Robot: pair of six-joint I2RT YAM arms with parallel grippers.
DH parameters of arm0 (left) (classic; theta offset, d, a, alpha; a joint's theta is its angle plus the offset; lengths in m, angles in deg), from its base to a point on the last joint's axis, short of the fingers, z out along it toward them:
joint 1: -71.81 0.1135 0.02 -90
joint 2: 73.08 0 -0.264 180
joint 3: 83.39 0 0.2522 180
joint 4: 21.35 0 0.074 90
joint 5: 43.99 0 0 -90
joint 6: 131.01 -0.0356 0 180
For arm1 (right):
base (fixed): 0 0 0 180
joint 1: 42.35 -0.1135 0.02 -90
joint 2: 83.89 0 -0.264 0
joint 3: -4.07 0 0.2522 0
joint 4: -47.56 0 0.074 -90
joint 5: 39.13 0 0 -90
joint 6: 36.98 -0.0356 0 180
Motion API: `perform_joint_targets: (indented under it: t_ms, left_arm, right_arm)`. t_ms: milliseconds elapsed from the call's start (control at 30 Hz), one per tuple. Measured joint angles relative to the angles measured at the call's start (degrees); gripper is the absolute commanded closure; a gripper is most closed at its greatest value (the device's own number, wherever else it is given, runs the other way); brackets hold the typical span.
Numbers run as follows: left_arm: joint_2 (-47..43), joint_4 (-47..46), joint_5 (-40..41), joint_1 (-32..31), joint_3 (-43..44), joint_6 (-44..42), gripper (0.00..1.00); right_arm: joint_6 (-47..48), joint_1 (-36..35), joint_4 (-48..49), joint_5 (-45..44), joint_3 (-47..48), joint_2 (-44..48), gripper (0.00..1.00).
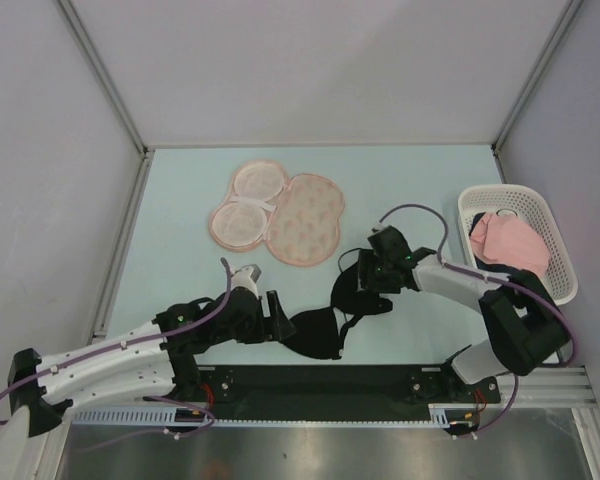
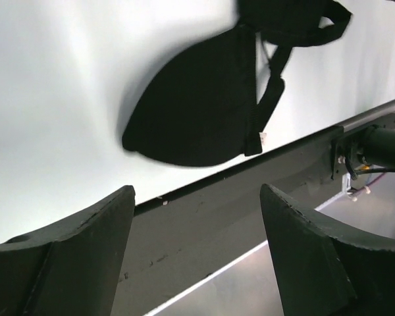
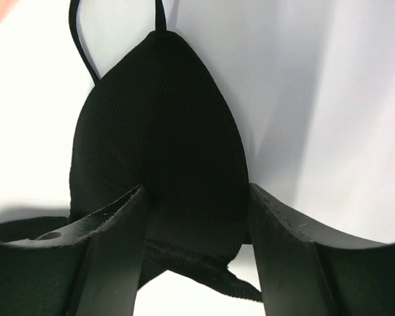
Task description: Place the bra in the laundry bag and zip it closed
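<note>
The black bra [image 1: 315, 330] lies near the table's front edge, between my two grippers. My right gripper [image 1: 363, 275] is opening around its right cup; in the right wrist view the cup [image 3: 164, 131] fills the gap between the fingers [image 3: 196, 191], and a band hangs below. My left gripper [image 1: 283, 320] is open and empty just left of the other cup, which shows ahead of it in the left wrist view [image 2: 191, 112]. The peach laundry bag [image 1: 300, 225] lies open and flat at the back centre, with its pale pink inside facing up on the left half.
A white lattice basket [image 1: 550, 215] at the right edge holds a pink cloth [image 1: 510, 240]. A black rail [image 1: 380, 380] runs along the near table edge, under my left fingers [image 2: 296, 230]. Grey walls enclose the table.
</note>
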Motion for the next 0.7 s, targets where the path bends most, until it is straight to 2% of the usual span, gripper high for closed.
perform_joint_targets:
  t_ms: [100,200,367,500,700]
  left_arm:
    - [3.1,-1.9,0.2,0.0,0.6,-1.0,0.16]
    - [5.9,-5.4,-0.8,1.0,0.0,-1.6,0.16]
    - [7.9,-17.1,-7.8,8.1,-6.4,-0.3,0.17]
    - [10.8,-21.7,-10.3,11.0,-9.2,2.1,0.11]
    - [15.9,-25.5,-11.6,11.2,-9.0,4.2,0.11]
  right_arm:
    - [-1.3,4.3,-0.8,-0.6,-4.5,5.6,0.26]
    - [-1.3,5.4,-2.0,0.4,-7.6,11.3,0.17]
    - [-0.3,7.3,-1.6,4.9,-10.8,19.4,0.04]
    - [1.4,11.7,0.7,10.3,-12.7,19.6,0.02]
    - [4.0,13.4,2.1,13.5,-12.9,15.6,0.02]
